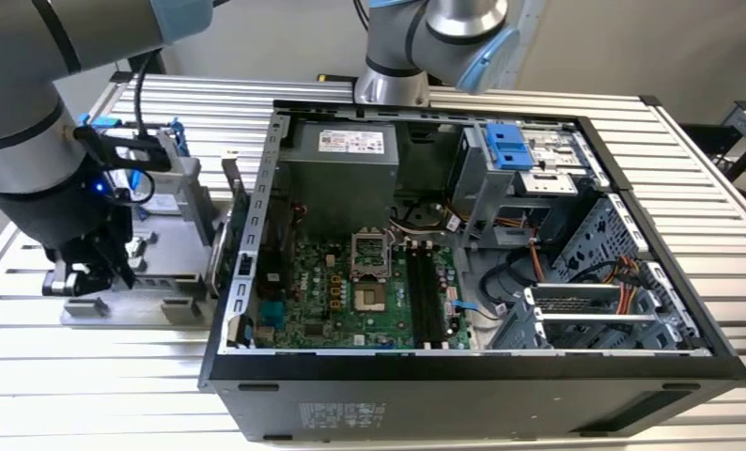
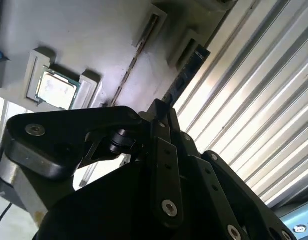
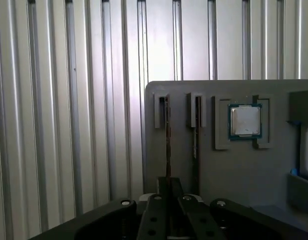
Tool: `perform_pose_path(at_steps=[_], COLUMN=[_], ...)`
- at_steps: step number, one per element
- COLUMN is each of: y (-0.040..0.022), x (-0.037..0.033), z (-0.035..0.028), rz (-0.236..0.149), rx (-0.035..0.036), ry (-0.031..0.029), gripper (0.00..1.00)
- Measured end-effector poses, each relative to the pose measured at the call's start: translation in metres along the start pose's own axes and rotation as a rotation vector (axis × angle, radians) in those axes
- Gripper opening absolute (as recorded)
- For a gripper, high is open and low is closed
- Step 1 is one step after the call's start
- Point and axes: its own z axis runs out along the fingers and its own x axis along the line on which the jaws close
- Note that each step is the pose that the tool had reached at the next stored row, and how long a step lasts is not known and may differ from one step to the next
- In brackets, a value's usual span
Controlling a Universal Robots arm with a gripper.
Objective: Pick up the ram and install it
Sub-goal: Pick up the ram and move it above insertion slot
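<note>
Black jaws clamp thin dark ram (image 2: 182,79), edge-up.

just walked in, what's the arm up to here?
The arm's hand is down at the grey parts tray beside the open computer case, holding the ram stick nearer the tray's edge. It is held on edge in the jaws, lifted out of its holder slot. A second stick and a processor chip sit in the tray. The motherboard's black memory slots look unfilled.

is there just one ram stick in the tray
Yes, just one stick stands in a slot of the tray; the other is in the gripper.
</note>
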Motion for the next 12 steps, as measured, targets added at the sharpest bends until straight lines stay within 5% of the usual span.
perform_pose_path(at_steps=[7, 12], y=[0.0008, 0.0011], x=[-0.0015, -0.0023], z=[-0.0189, -0.0221], rz=[-0.012, -0.014], rx=[-0.0005, 0.0002], ry=[0.0003, -0.0007], gripper=[0.00, 0.00])
